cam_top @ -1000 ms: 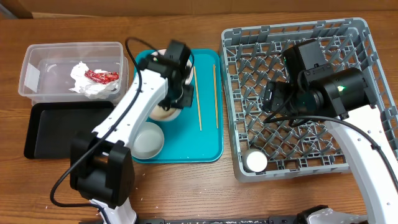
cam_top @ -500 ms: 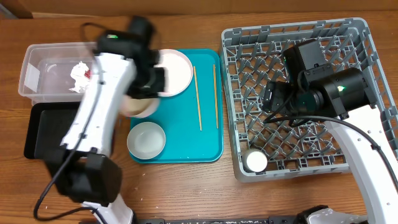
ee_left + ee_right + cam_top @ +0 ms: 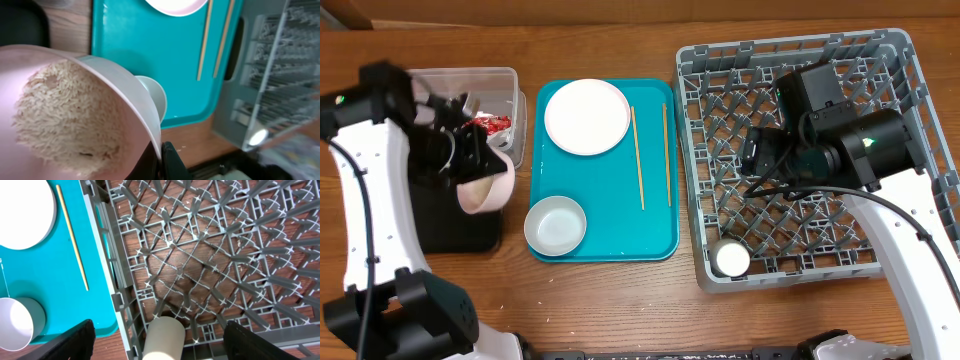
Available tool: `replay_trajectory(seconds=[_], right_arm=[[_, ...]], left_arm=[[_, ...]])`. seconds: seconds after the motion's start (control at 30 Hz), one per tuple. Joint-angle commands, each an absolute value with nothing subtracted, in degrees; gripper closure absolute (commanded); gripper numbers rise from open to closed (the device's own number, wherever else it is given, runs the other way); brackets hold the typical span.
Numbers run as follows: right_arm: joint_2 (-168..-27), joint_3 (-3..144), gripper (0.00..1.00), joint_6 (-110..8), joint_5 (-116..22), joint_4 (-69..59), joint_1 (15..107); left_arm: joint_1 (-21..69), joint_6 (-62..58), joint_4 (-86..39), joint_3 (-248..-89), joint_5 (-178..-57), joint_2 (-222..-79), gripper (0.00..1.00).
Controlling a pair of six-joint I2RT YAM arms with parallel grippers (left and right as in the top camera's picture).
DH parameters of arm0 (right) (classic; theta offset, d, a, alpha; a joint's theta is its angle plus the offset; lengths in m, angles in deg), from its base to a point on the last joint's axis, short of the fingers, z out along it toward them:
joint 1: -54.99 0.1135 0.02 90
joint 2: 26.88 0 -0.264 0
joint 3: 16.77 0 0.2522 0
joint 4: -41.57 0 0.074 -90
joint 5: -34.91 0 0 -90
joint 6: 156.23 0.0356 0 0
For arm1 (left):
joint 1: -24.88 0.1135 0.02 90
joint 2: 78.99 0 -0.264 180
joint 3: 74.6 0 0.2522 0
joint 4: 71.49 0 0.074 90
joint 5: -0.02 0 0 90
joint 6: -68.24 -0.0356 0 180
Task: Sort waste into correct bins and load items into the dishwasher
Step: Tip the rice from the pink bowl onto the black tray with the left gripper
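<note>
My left gripper [image 3: 463, 163] is shut on the rim of the small pink dish [image 3: 486, 190], which is tilted above the black tray [image 3: 450, 236]. In the left wrist view the dish [image 3: 125, 90] holds rice scraps [image 3: 65, 115], with the fingers [image 3: 162, 161] pinching its rim. The clear tub [image 3: 380, 88] holds the white napkin and red wrapper [image 3: 492, 122]. The pink plate [image 3: 587, 116], grey-green bowl [image 3: 555, 225] and two chopsticks [image 3: 636, 155] lie on the teal tray [image 3: 610, 215]. My right gripper [image 3: 160, 341] is open above the white cup [image 3: 162, 336], which lies in the grey dish rack [image 3: 900, 90].
The teal tray sits between the bins and the rack. The rack's wall [image 3: 112, 280] borders the tray's right edge. Bare wooden table shows in front [image 3: 620, 300].
My left arm has swung left, carrying the pink dish off the teal tray to above the black tray. The pink plate is now uncovered. The right arm has not moved.
</note>
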State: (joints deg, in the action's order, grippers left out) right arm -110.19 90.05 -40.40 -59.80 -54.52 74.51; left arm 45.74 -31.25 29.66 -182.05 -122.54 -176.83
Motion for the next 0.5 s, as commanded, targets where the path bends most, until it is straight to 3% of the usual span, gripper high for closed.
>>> replay_trajectory(seconds=[0.0, 0.2, 0.47], right_arm=[[-109.9, 91.2, 0.17, -40.8, -60.0, -54.7, 74.4], [-109.9, 91.2, 0.17, -40.8, -59.9, -54.6, 74.4], [-109.9, 91.2, 0.17, -40.8, -59.9, -55.2, 74.4]], left_arm=[[52.5, -42.0, 28.8, -175.4, -137.4, -176.7, 0.96], [64.9, -46.5, 22.0, -163.8, -150.7, -176.9, 0.96], [73.4, -46.4, 14.3, -156.1, -162.0, -179.7, 0.96]])
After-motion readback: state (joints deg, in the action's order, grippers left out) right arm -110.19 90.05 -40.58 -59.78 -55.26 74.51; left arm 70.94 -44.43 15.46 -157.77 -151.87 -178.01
